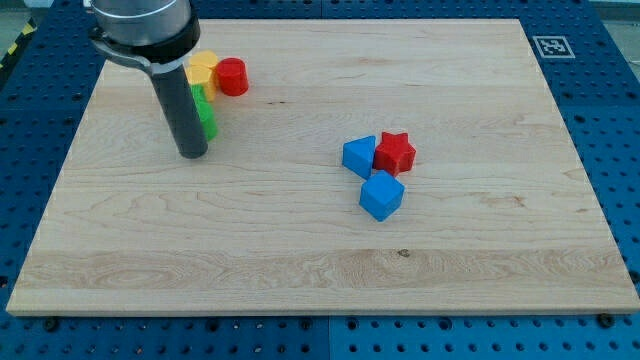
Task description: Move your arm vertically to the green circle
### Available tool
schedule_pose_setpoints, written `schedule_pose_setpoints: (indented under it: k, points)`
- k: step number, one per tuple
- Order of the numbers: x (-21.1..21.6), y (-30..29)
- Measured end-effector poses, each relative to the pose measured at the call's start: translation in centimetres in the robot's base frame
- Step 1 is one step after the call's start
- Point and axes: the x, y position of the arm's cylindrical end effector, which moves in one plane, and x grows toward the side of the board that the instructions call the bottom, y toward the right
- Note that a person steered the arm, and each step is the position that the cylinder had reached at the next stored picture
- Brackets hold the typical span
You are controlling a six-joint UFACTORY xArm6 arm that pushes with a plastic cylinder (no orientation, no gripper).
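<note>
Tip: my tip [192, 155] is a bare rod end with no fingers to part or close; it rests on the board [320, 270].
Bearing: green block [205, 112] lies just above-right of the tip, touching or nearly so.
Target look: bright green, mostly hidden behind the rod; round shape not confirmable.
Neighbours: yellow block [203, 68], red cylinder [233, 77] toward the view's top.
</note>
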Motion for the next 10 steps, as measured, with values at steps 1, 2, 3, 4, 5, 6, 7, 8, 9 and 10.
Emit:
schedule_pose_setpoints:
  k: [1,2,3,4,5,6,7,8,9,10]
  points:
    - [0.2,2.5]
    - [-1.1,5.0]
    - [-1.4,5.5]
    - [2.9,2.9]
    - [3.4,1.0]
    - [3.4,0.8]
    - [3.4,0.3]
    - [3.2,0.2]
    - [2.6,0.0]
    - [2.6,0.0]
